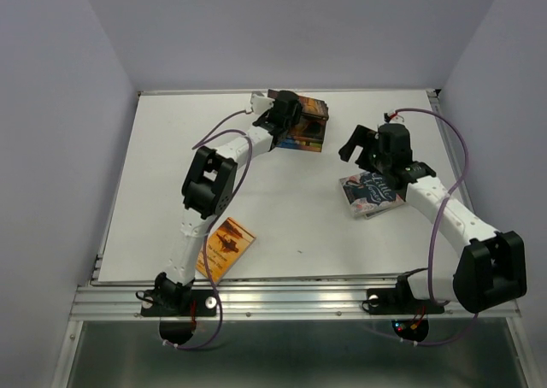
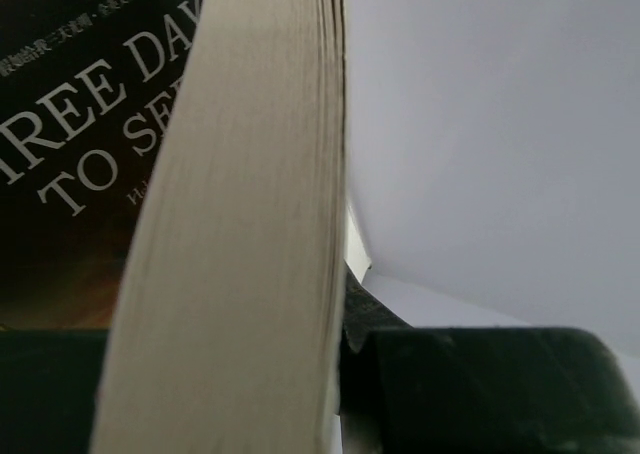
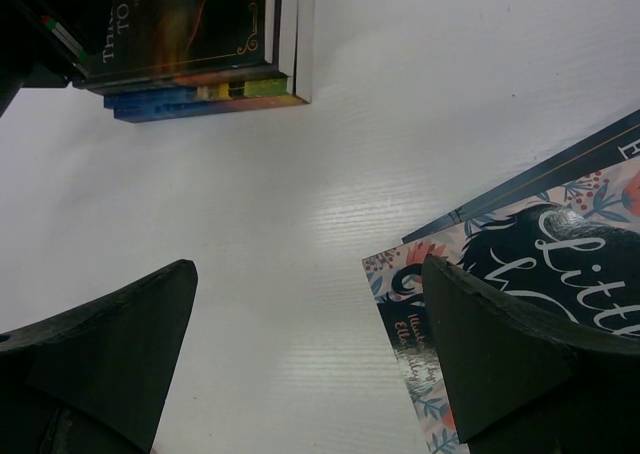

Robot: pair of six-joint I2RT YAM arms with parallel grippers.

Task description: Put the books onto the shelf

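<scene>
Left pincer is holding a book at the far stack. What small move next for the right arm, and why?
Probably lower the right pincer onto the corner of the patterned book. Its jaws stand wide open, one finger over the cover and the other over bare table, and nothing is held yet.

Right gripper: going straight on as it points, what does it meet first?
Likely the bare table between its open fingers; one finger sits over the corner of the patterned book and may touch that first. Depth unclear.
</scene>
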